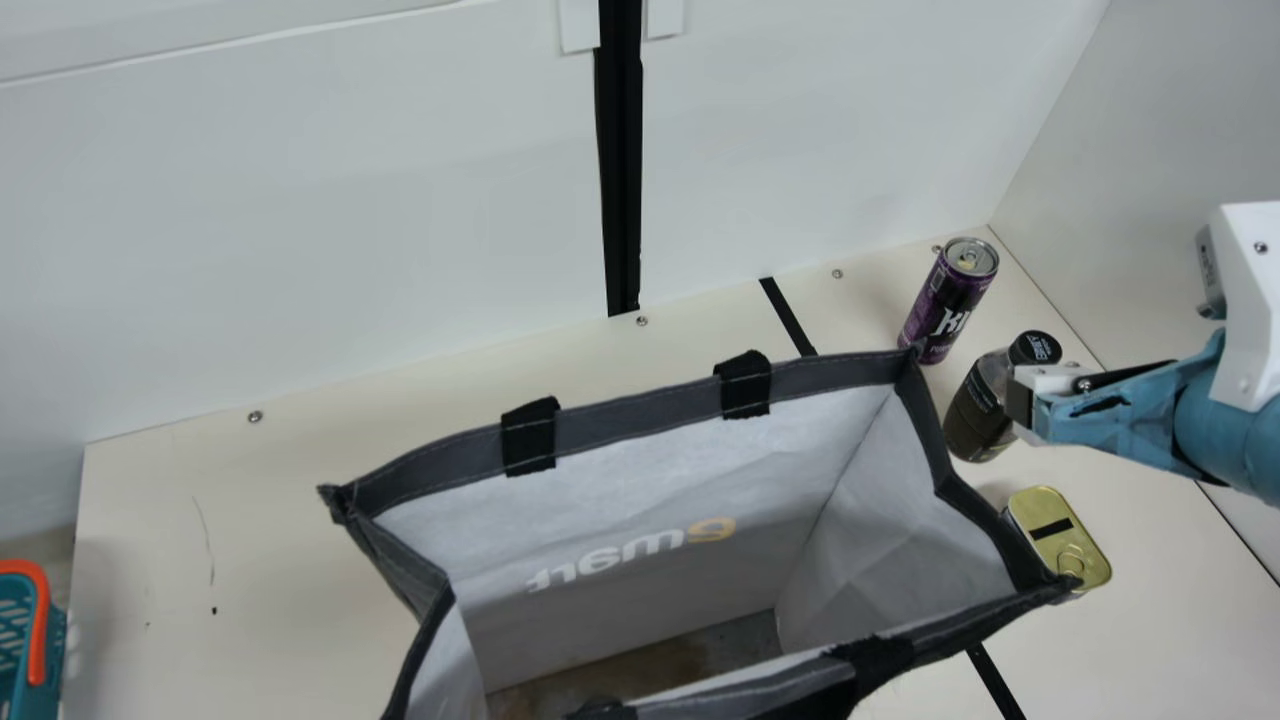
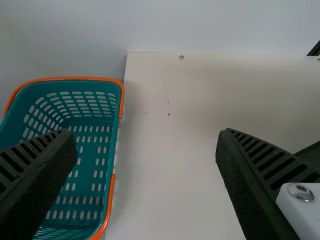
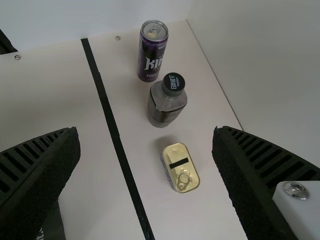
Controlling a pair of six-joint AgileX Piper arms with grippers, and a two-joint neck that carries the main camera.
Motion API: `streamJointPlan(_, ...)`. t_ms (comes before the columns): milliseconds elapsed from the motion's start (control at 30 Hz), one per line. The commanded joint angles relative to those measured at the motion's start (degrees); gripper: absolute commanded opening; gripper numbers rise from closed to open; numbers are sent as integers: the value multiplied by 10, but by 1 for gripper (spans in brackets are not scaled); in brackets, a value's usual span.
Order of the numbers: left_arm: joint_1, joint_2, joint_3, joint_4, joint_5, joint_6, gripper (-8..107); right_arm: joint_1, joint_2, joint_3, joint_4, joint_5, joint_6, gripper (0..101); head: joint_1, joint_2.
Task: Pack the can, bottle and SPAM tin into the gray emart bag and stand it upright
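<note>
Starting packing, likely; left tool (image 2: 146,145), right tool (image 3: 146,145) open. Purple metal can (image 3: 151,55), black-capped clear bottle (image 3: 166,102), gold-lidded SPAM tin (image 3: 175,152) on cream tabletop (image 1: 280,540), beside gray fabric bag (image 1: 640,420). Next: right tool should grip one.

At the frame's left, a teal basket (image 2: 97,131) with orange handles (image 2: 65,78) sits beside the cream bench (image 2: 170,165); parted fingers (image 2: 232,175) occupy both lower corners.

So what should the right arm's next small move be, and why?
I'd probably lower the right gripper toward the SPAM tin. Its jaws are spread and empty, the tin lies on the table outside the bag, and the bag's mouth is open to take it.
</note>
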Motion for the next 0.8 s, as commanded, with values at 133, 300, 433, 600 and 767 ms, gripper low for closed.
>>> streamJointPlan(133, 0, 0, 0, 0, 0, 0, 90, 0, 0, 0, 0, 0, 0, 95, -13, 0)
streamJointPlan(300, 0, 0, 0, 0, 0, 0, 90, 0, 0, 0, 0, 0, 0, 95, -13, 0)
streamJointPlan(433, 0, 0, 0, 0, 0, 0, 90, 0, 0, 0, 0, 0, 0, 95, -13, 0)
streamJointPlan(600, -4, 1, 1, -1, -2, -1, 90, 0, 0, 0, 0, 0, 0, 95, -13, 0)
streamJointPlan(767, -19, 4, -4, 4, -10, 1, 90, 0, 0, 0, 0, 0, 0, 95, -13, 0)
